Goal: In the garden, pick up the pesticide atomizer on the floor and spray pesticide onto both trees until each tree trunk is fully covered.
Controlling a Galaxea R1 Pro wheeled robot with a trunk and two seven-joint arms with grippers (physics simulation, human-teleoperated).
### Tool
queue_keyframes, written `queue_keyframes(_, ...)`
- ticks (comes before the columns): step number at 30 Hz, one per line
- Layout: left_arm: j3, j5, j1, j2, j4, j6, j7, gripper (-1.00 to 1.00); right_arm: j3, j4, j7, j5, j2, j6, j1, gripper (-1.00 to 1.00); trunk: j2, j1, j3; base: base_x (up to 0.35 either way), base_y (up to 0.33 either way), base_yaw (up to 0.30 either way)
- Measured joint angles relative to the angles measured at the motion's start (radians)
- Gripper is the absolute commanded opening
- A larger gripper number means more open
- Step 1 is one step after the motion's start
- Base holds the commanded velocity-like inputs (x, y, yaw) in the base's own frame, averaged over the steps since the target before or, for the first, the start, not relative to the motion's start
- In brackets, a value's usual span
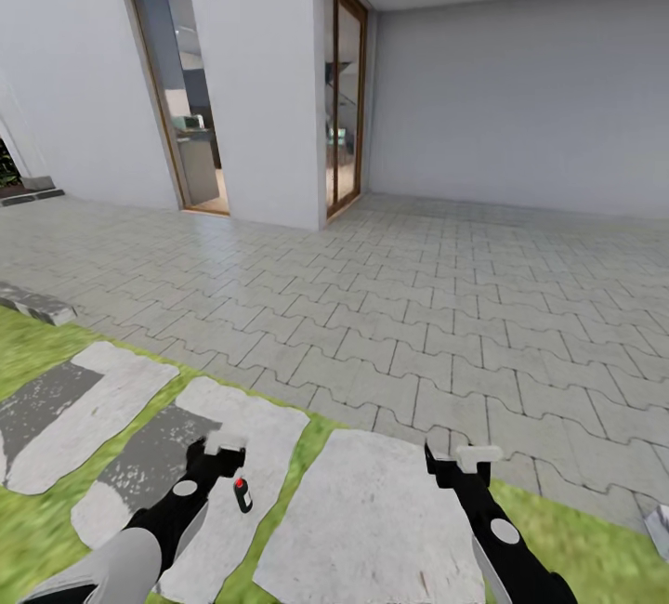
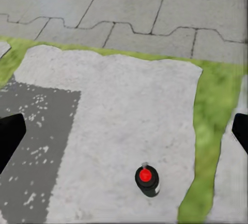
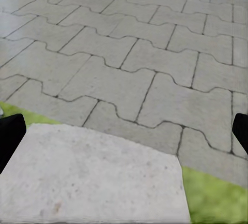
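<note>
Black fingers of the left gripper stand wide apart above a rough, pale stepping slab, and the right gripper is spread likewise, both holding nothing. Between those left fingers the pesticide atomizer, a small dark bottle with a red-dotted top, stands upright on the slab beside a grass strip. Beyond lie interlocking grey pavers, then smooth white walls with a wood-framed doorway.

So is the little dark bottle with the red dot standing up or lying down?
Standing up. The small dark spray bottle sits on a pale stone slab, red-dotted top facing upward in the left wrist view.
</note>
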Motion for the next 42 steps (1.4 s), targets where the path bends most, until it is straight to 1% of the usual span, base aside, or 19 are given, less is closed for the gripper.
queue_keyframes(2, 0.003, 0.001, 0.000, 0.002, 0.001, 0.004, -0.035, 1.00, 0.000, 0.009, 0.001, -0.001, 0.000, -0.001, 0.001, 1.00, -0.014, 0.008, -0.006, 0.000, 0.000, 0.000)
queue_keyframes(4, 0.006, 0.003, 0.000, 0.004, 0.001, 0.005, -0.048, 1.00, 0.000, 0.012, 0.001, 0.000, 0.000, -0.002, 0.002, 1.00, -0.028, 0.015, -0.013, 0.000, 0.000, 0.000)
queue_keyframes(7, 0.008, 0.017, 0.000, 0.006, 0.001, 0.006, -0.060, 1.00, -0.001, 0.015, -0.001, 0.001, -0.001, -0.002, 0.002, 1.00, -0.049, 0.027, -0.022, 0.000, 0.000, 0.000)
queue_keyframes(14, 0.006, 0.030, 0.000, 0.005, 0.008, -0.003, -0.057, 1.00, -0.002, 0.017, -0.002, 0.004, -0.002, -0.001, 0.002, 1.00, -0.098, 0.054, -0.044, 0.000, 0.000, 0.000)
queue_keyframes(31, 0.007, 0.033, 0.000, 0.001, 0.003, -0.008, -0.055, 1.00, -0.003, 0.015, -0.004, 0.003, -0.004, -0.004, 0.002, 1.00, -0.217, 0.119, -0.097, 0.000, 0.000, 0.000)
queue_keyframes(42, 0.006, 0.033, 0.000, 0.001, 0.005, -0.010, -0.055, 1.00, -0.005, 0.014, -0.006, -0.001, 0.000, -0.003, 0.002, 1.00, -0.220, 0.124, -0.150, 0.000, 0.000, 0.097)
